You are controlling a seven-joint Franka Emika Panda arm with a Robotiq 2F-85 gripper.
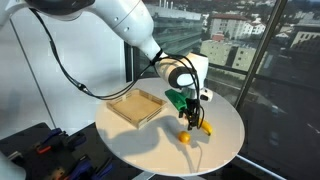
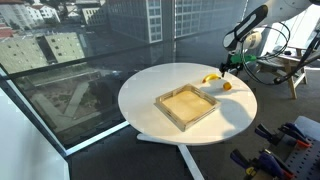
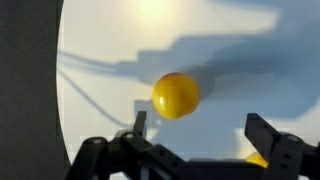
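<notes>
Round white table [image 1: 150, 160], also seen from another side [image 2: 145, 95].

**Gripper:** The gripper [image 1: 190, 112] hangs over the part of the table away from the tray and touches nothing. It is also visible in an exterior view [image 2: 229, 68]. In the wrist view the gripper [image 3: 200, 128] has its jaws spread wide. One finger [image 3: 139, 122] and the other stand well apart, and nothing is between them.

**Nearest thing:** The yellow ball [image 3: 176, 95] sits on the tabletop ahead of the open jaws, roughly on their midline and clear of both fingers. In both exterior views the yellow ball [image 1: 186, 138] [image 2: 227, 86] lies just below the gripper, between the tray and the table's rim. In one of those views it appears close to the rim.

**Second item:** A second yellow piece [image 1: 203, 127] [image 2: 210, 79] lies just beside the ball. They do not touch. In the wrist view only a sliver of it [image 3: 257, 159] shows, beside a finger.

**Open room:** White tabletop rings the ball on all sides in the wrist view. The rim curves by to one side of it.

**Container:** The wooden tray [image 1: 135, 106] [image 2: 186, 107] is shallow and square and lies flat. It is well apart from the ball. Its floor shows as plain wood from wall to wall.
</notes>
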